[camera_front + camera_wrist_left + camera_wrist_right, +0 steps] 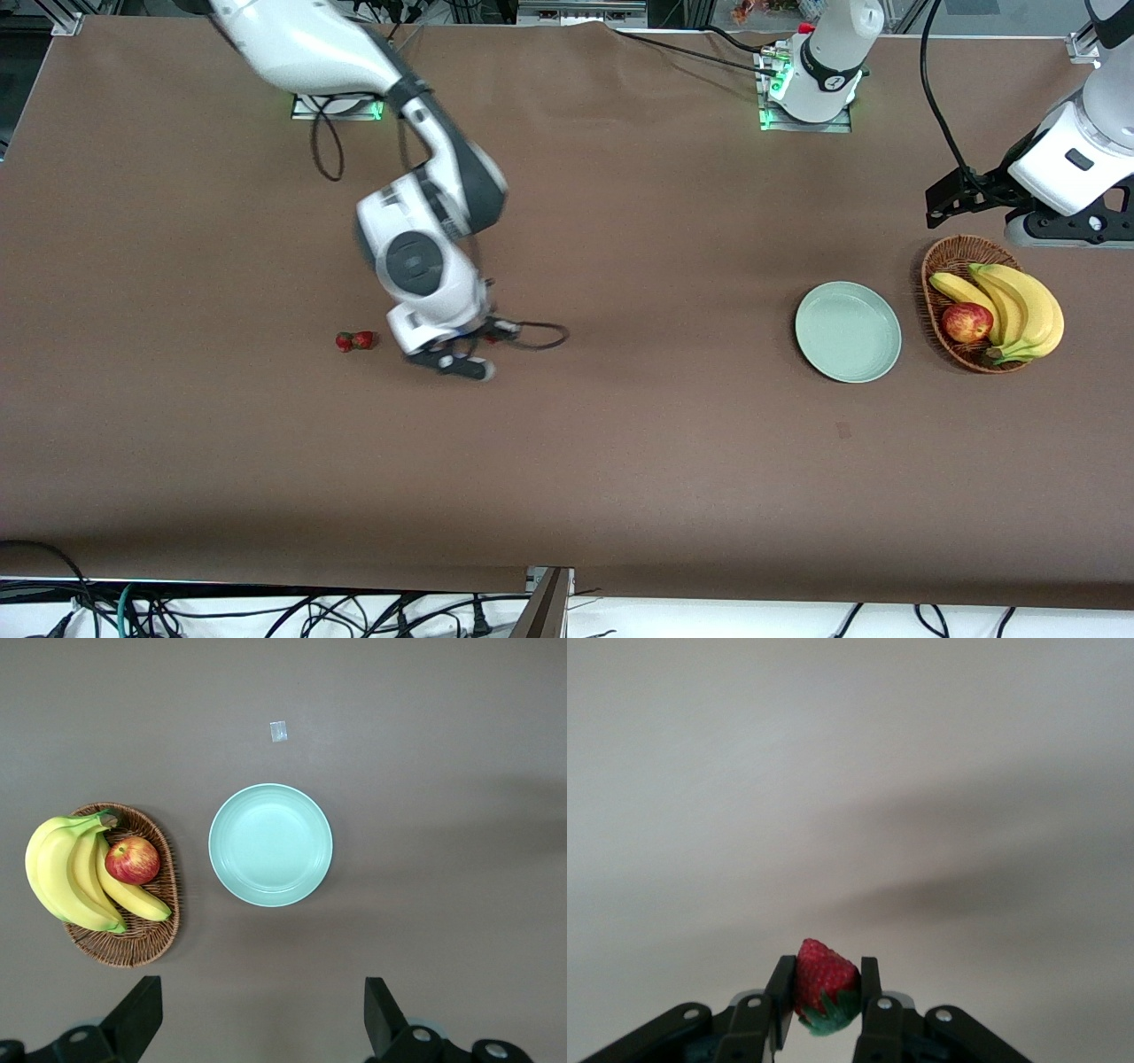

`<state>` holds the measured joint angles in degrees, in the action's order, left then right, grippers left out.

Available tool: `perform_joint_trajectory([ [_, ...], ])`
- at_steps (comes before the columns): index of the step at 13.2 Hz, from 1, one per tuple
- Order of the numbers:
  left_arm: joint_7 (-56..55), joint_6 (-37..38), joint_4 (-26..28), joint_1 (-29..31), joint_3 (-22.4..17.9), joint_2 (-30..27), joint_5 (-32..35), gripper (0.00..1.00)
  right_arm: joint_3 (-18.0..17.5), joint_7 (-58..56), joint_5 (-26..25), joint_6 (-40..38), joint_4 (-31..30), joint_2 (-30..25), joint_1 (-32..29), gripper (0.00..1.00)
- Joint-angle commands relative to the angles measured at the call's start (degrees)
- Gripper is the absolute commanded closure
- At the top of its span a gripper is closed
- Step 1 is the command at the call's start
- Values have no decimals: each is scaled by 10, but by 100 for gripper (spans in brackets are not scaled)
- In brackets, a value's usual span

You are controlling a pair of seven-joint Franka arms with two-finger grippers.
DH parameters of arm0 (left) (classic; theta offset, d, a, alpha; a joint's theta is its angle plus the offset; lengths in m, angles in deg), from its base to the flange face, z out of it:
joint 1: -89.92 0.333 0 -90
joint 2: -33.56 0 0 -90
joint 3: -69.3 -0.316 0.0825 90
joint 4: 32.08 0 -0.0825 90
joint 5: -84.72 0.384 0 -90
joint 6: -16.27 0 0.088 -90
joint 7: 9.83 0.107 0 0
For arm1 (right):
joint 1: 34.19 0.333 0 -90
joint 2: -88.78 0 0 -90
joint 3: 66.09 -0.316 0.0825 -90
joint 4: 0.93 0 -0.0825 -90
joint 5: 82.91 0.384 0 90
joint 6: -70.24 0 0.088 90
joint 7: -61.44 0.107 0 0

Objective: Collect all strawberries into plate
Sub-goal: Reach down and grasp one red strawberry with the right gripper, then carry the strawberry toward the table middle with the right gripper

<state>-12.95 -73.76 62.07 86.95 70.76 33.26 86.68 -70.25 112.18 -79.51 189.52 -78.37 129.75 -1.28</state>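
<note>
Red strawberries [355,340] lay on the tabletop toward the right arm's end; beside them the right gripper [825,1003] clenched one strawberry [824,990]. The plate [848,331] sat beside a basket [950,266], the left gripper [261,1019] spread wide above.

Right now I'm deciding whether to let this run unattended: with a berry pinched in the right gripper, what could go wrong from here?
1. The right gripper pinches its strawberry only at the fingertips; it might slip out on the way to the plate.
2. The plate lies beside the basket, under the waiting, open left gripper; the arms might crowd there.
3. The strawberries on the table lie close together; picking one may nudge the other.
</note>
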Motion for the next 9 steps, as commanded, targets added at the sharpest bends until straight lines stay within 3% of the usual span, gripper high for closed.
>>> perform_joint_trajectory([
  [1,-5,12,-17,-1,0,7,1,0,3,90,3,47,53,55,67,79],
  [6,-7,12,-17,-1,0,7,1,0,12,192,-7,173,77,115,177,77],
  [9,-7,15,-17,0,0,7,1,0,56,211,-17,220,79,146,232,67],
])
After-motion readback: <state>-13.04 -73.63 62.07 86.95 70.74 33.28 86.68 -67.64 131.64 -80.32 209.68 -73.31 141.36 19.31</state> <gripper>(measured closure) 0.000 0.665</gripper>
